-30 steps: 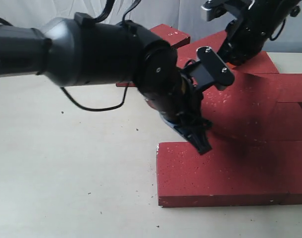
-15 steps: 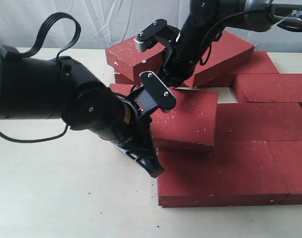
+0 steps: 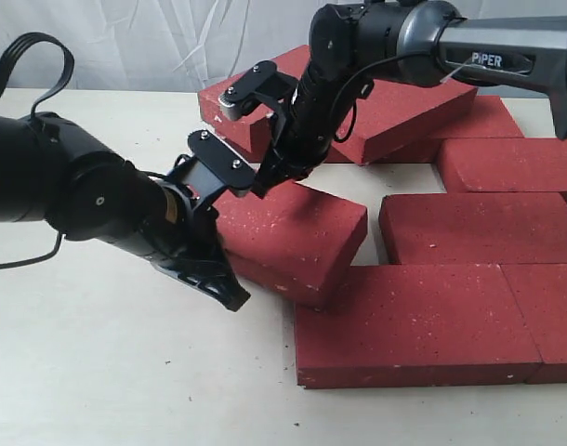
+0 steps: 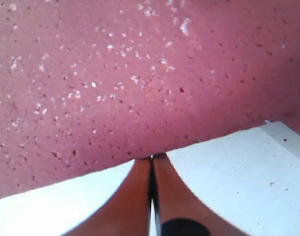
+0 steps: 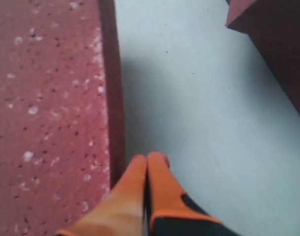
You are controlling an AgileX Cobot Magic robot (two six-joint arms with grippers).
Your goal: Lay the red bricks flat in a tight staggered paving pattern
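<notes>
A loose red brick (image 3: pixel 297 232) lies askew on the table, its near corner over the corner of a front-row brick (image 3: pixel 414 321). My left gripper (image 3: pixel 231 295) is shut, and its fingertips (image 4: pixel 145 164) touch that brick's (image 4: pixel 115 73) near-left edge. From the far side, my right gripper (image 3: pixel 264 183) is shut too, its fingertips (image 5: pixel 157 162) down beside the brick's (image 5: pixel 46 108) side. More red bricks lie flat in rows at the right (image 3: pixel 479 228) (image 3: pixel 511 163) (image 3: pixel 548 316). Neither gripper holds anything.
Two or three more red bricks are piled at the back (image 3: pixel 404 98) (image 3: pixel 237 107), behind the right arm. A white cloth hangs behind the table. Bare table (image 3: pixel 125 372) spreads left and in front of the left arm.
The loose brick has slid left and turned, opening a gap to the middle-row brick. The left arm drew back to the left; the right gripper came down to the brick's far corner.
</notes>
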